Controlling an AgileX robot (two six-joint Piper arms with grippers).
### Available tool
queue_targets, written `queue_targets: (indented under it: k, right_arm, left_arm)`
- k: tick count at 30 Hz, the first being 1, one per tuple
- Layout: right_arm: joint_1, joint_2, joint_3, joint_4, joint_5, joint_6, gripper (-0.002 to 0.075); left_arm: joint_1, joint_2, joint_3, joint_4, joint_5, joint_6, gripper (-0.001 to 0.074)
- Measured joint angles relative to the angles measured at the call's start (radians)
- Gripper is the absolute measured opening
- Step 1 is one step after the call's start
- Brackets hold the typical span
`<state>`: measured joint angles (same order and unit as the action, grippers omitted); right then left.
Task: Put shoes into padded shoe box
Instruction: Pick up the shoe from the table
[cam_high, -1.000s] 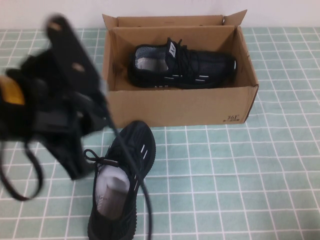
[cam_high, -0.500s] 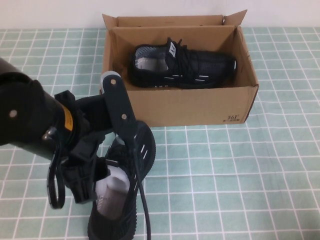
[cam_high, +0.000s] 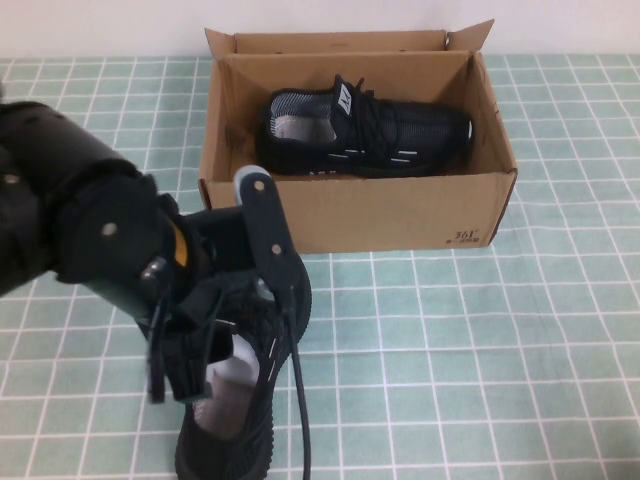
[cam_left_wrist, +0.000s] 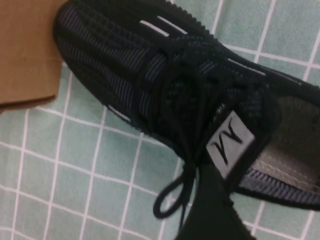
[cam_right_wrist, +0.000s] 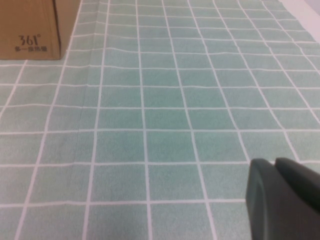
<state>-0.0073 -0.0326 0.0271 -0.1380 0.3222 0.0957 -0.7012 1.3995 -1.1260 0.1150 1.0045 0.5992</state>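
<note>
One black knit shoe (cam_high: 370, 135) sits upright inside the open cardboard shoe box (cam_high: 380, 215). A second black shoe (cam_high: 235, 425) stands on the checked cloth in front of the box's left end, toe towards the box. My left gripper (cam_high: 225, 300) hangs open just over this shoe's laces and tongue, hiding its middle. In the left wrist view the shoe (cam_left_wrist: 150, 85) fills the picture, with one dark finger (cam_left_wrist: 210, 210) beside the tongue label. My right gripper (cam_right_wrist: 282, 200) is shut and empty, low over bare cloth, and is out of the high view.
The box's flaps stand up at the back. A box corner shows in the left wrist view (cam_left_wrist: 25, 50) and in the right wrist view (cam_right_wrist: 30, 30). Green checked cloth (cam_high: 480, 350) covers the table to the right of the shoe.
My left arm has swung in from the left and come down over the shoe on the cloth. The shoes and the box have not moved.
</note>
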Motion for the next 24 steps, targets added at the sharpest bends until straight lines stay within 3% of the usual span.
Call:
queue_targets:
  k: [11,13,18,24]
  right_arm:
    - [0.000,0.000,0.000,0.000,0.000,0.000,-0.0008]
    - [0.000,0.000,0.000,0.000,0.000,0.000,-0.0008]
    - [0.000,0.000,0.000,0.000,0.000,0.000,-0.0008]
    - [0.000,0.000,0.000,0.000,0.000,0.000,-0.0008]
  left_arm:
    - [0.000,0.116,-0.001,0.042,-0.081,0.011,0.0394]
    - [0.000,0.133,-0.001,0.063,-0.086,0.011,0.0338]
    - [-0.001,0.142,-0.001,0.081,-0.093,0.011,0.0065]
    - [-0.002,0.148,-0.046,0.076,-0.008,0.011,0.0005]
